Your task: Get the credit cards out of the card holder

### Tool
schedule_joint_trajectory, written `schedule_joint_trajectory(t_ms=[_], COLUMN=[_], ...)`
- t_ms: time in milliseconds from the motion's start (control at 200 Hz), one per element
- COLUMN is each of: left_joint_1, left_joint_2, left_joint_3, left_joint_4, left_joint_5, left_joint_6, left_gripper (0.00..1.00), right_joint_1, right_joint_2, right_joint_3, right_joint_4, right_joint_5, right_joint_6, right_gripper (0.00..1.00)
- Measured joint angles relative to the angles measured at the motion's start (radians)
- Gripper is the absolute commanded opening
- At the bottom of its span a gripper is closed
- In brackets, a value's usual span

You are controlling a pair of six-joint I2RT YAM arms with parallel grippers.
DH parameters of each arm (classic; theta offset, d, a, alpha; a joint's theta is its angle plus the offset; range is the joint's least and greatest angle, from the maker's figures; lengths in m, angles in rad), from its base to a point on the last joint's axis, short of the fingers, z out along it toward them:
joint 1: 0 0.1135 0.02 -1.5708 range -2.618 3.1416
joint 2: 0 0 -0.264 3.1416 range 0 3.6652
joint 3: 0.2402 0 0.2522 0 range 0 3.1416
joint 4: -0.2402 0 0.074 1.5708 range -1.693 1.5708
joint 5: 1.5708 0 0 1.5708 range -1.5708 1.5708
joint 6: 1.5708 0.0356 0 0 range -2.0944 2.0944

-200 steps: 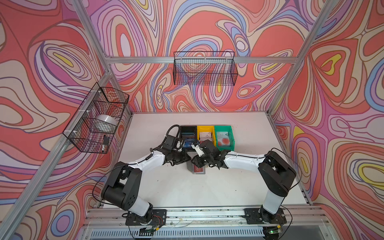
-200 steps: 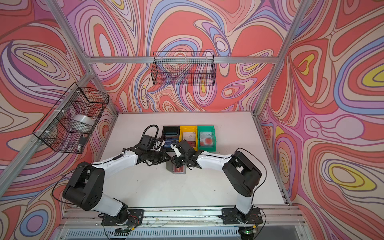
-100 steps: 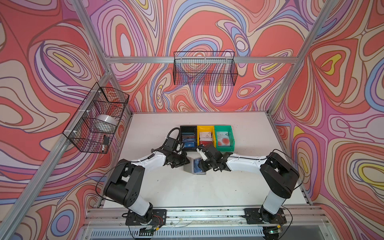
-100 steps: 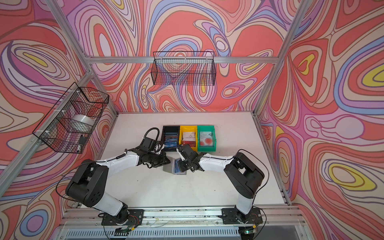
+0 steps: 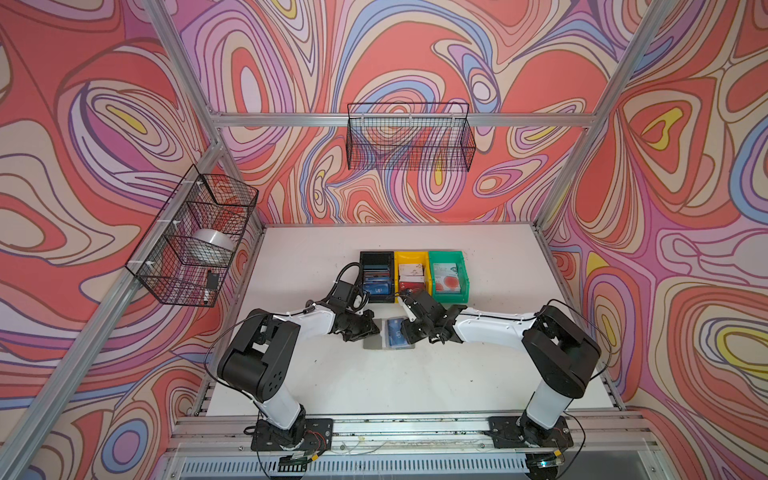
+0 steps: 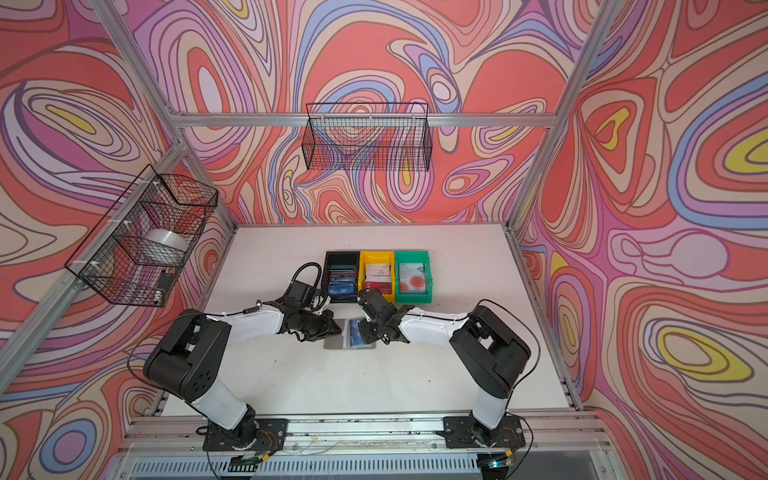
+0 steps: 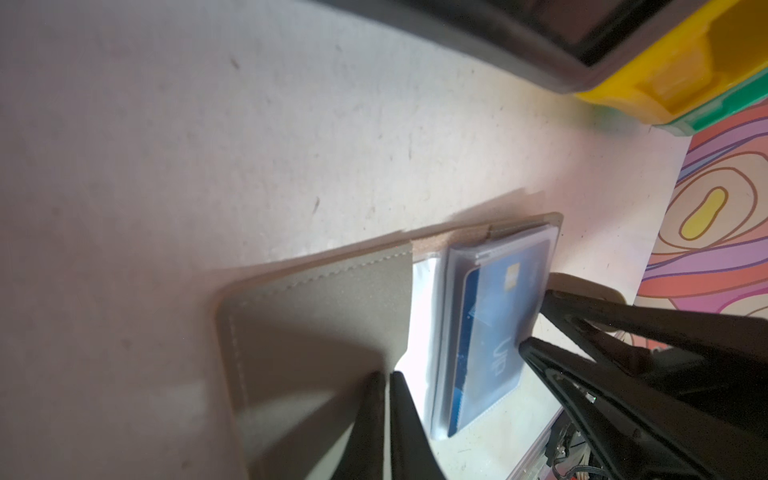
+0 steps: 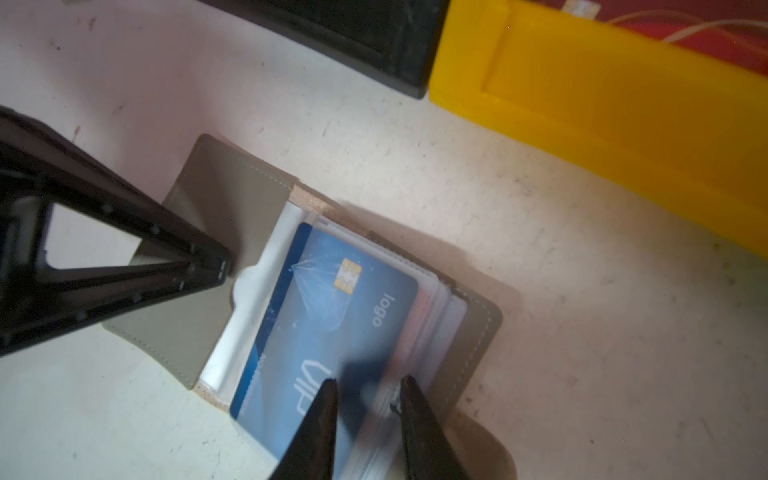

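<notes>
The grey card holder point(image 5: 372, 340) point(image 6: 333, 340) lies open on the white table in both top views. A blue credit card point(image 5: 397, 332) point(image 8: 328, 316) marked VIP shows through its top clear sleeve. More sleeves are stacked under it. My left gripper point(image 5: 376, 331) point(image 7: 385, 376) is shut, with its tip pressing on the bare grey flap point(image 7: 316, 307). My right gripper point(image 5: 409, 332) point(image 8: 368, 384) is open, its jaws a little apart. Its fingertips point(image 7: 524, 344) rest on the blue card's sleeve near the free edge. No card is pinched in either gripper.
Just behind the holder stand three bins in a row. The black bin point(image 5: 362, 274) has blue cards, the yellow bin point(image 5: 397, 270) red ones, and the green bin point(image 5: 464, 280) pale ones with red circles. Wire baskets hang on the back wall point(image 5: 409, 137) and the left wall point(image 5: 195, 237).
A second ago the holder looked narrow with a red card facing up. Now it lies spread out with the blue card on top. Both grippers have shifted slightly and sit on it.
</notes>
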State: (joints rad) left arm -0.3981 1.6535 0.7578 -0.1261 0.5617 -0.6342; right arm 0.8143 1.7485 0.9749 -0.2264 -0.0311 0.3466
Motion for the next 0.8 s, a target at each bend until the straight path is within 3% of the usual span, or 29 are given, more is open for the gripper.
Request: schedule_joint_trajectory(t_ms=[801], left_joint_1=[0.000], left_joint_2=[-0.014], left_joint_3=[-0.005], left_joint_4=[0.069], left_joint_5=[0.064], left_joint_6=[-0.034], left_gripper=[0.09], right_joint_1=[0.000], right_joint_2=[0.042], right_joint_3=[0.008], right_joint_4=[0.039], right_joint_5=[-0.002], right_joint_6=[0.014], right_gripper=[0.22])
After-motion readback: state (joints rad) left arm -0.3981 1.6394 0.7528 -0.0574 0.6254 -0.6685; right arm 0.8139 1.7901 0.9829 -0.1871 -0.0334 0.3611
